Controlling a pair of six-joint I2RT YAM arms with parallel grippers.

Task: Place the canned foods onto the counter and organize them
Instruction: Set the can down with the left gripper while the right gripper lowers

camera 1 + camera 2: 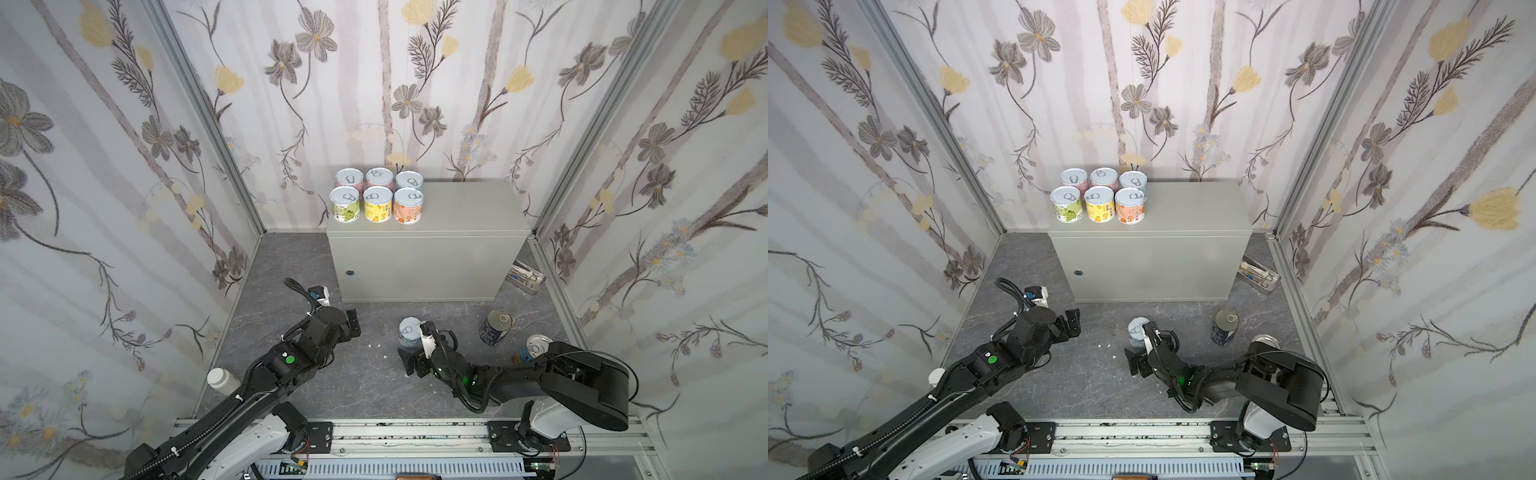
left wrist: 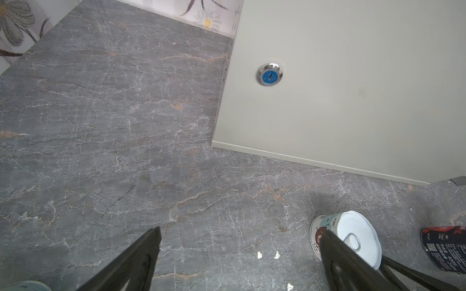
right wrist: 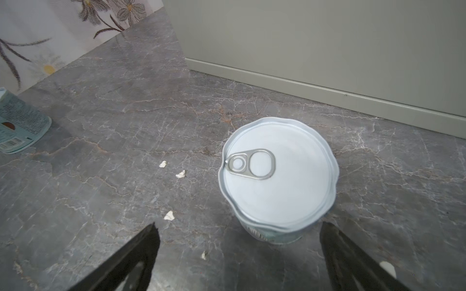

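Six short cans (image 1: 377,195) (image 1: 1098,195) stand in two rows of three on the left end of the grey-green counter (image 1: 457,216) (image 1: 1183,216). A pale blue short can (image 1: 409,328) (image 1: 1138,328) (image 3: 277,171) (image 2: 353,234) stands on the floor. My right gripper (image 1: 415,348) (image 1: 1142,350) (image 3: 239,226) is open just short of it, with nothing between its fingers. A dark navy can (image 1: 494,328) (image 1: 1224,328) (image 2: 446,249) stands further right. A blue can (image 1: 536,347) is partly hidden by the right arm. My left gripper (image 1: 353,326) (image 1: 1073,322) (image 2: 240,230) hangs open and empty over bare floor. Another teal can (image 3: 20,123) shows only in the wrist views.
A white-capped bottle (image 1: 220,380) (image 1: 936,376) lies by the left wall, half under the left arm. A metal tray of utensils (image 1: 527,277) (image 1: 1260,276) sits beside the counter's right end. Small white crumbs (image 3: 180,173) dot the marbled floor. The counter's right part is bare.
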